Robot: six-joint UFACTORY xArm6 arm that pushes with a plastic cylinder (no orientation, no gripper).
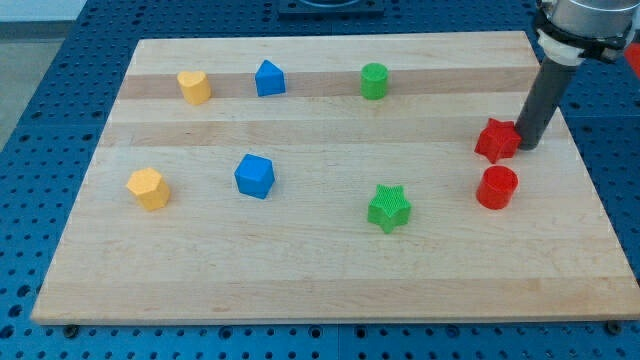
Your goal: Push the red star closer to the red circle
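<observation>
The red star point(496, 140) lies near the board's right edge. The red circle point(496, 187) stands just below it, with a small gap between them. My tip point(527, 147) is at the red star's right side, touching or nearly touching it. The rod rises from there to the view's top right corner.
On the wooden board point(300, 280) also lie a green star point(389, 207), a green cylinder point(374, 80), a blue cube-like block point(254, 176), a blue house-shaped block point(269, 78), a yellow heart-like block point(194, 87) and a yellow hexagon-like block point(148, 188).
</observation>
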